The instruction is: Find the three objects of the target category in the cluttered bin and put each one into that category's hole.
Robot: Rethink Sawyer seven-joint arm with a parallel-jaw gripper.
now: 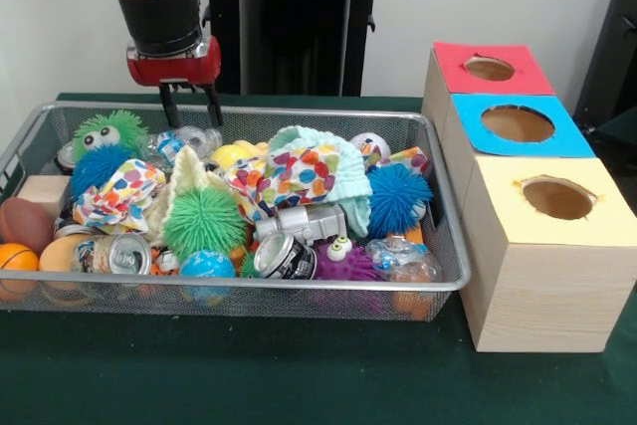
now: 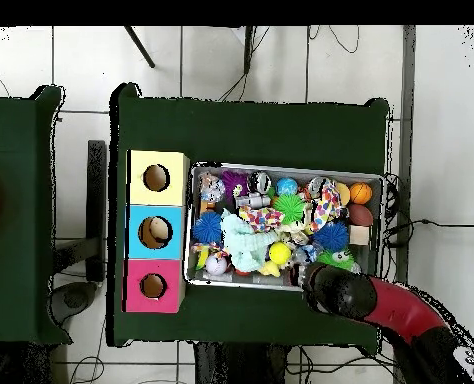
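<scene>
White wall (image 1: 60, 27) behind — white tiled floor (image 2: 91, 60), dark cables (image 2: 436, 224) trailing.

Silver wire-mesh bin (image 1: 438, 281) packed rim to rim with toys, cans and cloths; open green tabletop (image 1: 249, 370) in front; three wooden boxes (image 1: 542, 276) flank one side.

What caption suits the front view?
Robot hand hovers open over a wire bin of toys beside three colour-topped boxes.

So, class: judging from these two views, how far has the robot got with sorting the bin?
Nothing looks done: the bin is full, though the holes' insides are only partly visible. The gripper hangs open and empty over the bin's far edge. Finding and dropping all three objects into a box remains.
</scene>
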